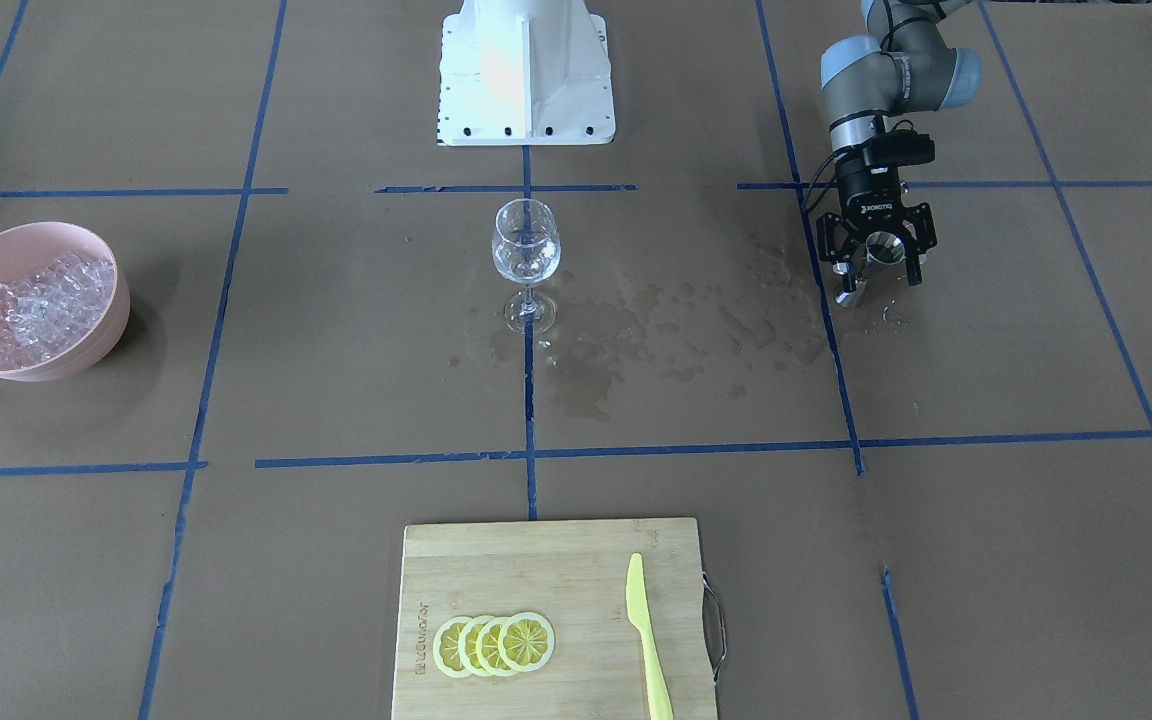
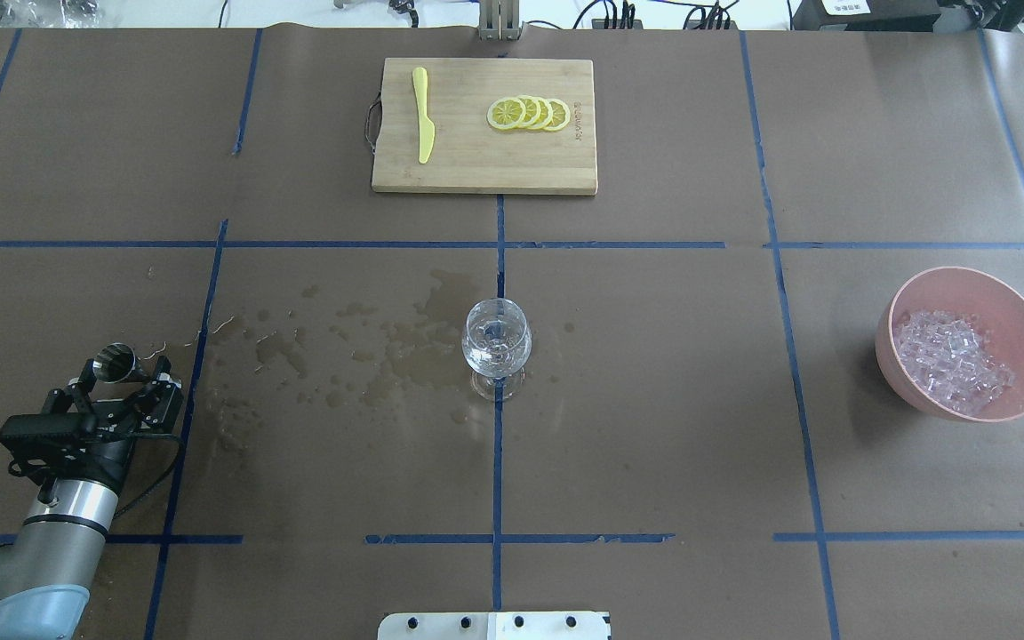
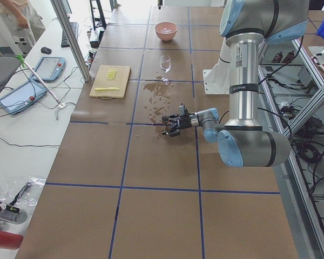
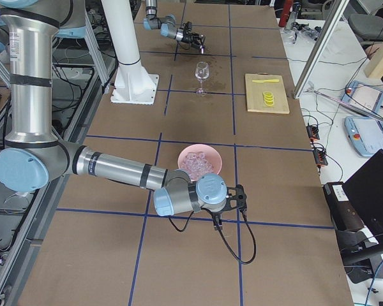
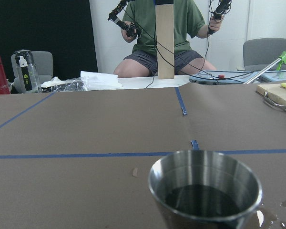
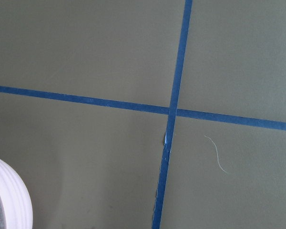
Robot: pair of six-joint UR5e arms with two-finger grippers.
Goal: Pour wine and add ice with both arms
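A clear wine glass stands upright at the table's middle, also in the overhead view; I cannot tell how much liquid is in it. Ice cubes fill a pink bowl, seen at the left in the front view. My left gripper is low over the table with its fingers spread on either side of a small steel measuring cup. The cup stands upright in the left wrist view, dark inside. My right gripper hangs near the bowl; I cannot tell whether it is open or shut.
A bamboo cutting board carries lemon slices and a yellow knife. Dark wet stains spread between glass and cup. The white robot base stands behind the glass. Blue tape lines cross the brown paper.
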